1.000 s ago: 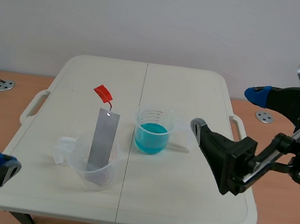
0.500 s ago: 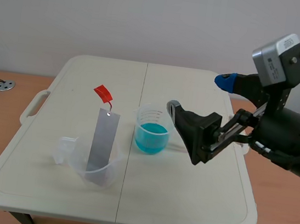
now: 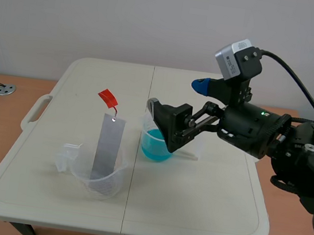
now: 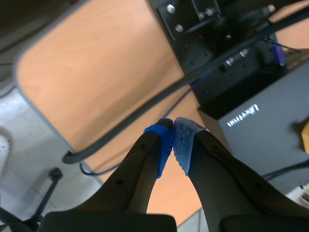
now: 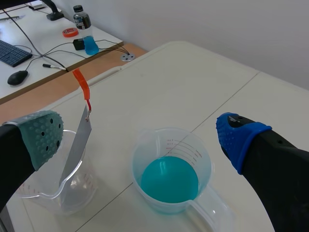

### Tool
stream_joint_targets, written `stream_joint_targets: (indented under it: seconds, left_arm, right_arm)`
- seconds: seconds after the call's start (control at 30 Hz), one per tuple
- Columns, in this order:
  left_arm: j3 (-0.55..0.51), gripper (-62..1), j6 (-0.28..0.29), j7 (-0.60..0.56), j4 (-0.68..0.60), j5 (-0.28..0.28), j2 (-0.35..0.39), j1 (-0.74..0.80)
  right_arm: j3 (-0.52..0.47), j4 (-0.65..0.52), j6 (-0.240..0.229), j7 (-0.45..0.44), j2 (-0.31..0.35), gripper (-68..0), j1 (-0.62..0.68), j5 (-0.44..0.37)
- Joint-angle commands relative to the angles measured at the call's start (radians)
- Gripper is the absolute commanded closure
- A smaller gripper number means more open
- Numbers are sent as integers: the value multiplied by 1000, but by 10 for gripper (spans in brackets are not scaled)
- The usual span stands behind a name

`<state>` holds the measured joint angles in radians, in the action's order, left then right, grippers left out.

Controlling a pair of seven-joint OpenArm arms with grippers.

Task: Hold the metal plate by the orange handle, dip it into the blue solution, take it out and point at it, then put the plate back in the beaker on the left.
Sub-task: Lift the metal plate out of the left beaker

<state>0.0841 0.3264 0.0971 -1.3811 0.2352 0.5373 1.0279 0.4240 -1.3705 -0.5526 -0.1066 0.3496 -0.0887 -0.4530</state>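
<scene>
The metal plate (image 3: 108, 149) (image 5: 77, 147) stands tilted in the clear beaker (image 3: 99, 182) (image 5: 72, 198) at the near left of the table (image 3: 202, 216). Its orange handle (image 3: 108, 96) (image 5: 81, 84) sticks up at the top, free of any grip. Just to the right sits the beaker of blue solution (image 3: 158, 142) (image 5: 169, 182). The right arm reaches in from the right, and the right gripper (image 3: 177, 97) (image 5: 140, 137) hangs above that beaker, spread wide and holding nothing. The left gripper (image 4: 174, 145) is away from the table, its pads pressed together with nothing between them, over a wooden surface and a black box (image 4: 260, 130).
</scene>
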Motion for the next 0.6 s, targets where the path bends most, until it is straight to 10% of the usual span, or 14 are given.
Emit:
stream_joint_targets:
  seconds: [0.0,0.57]
  left_arm:
    - [12,-45,6,-10,-8,3,-2,-2]
    - [52,-45,6,35,11,7,-2,-34]
  right_arm:
    - [13,10,-18,-18,-8,-663,-43,-11]
    - [214,272,-76,-17,-121,-663,-280,-11]
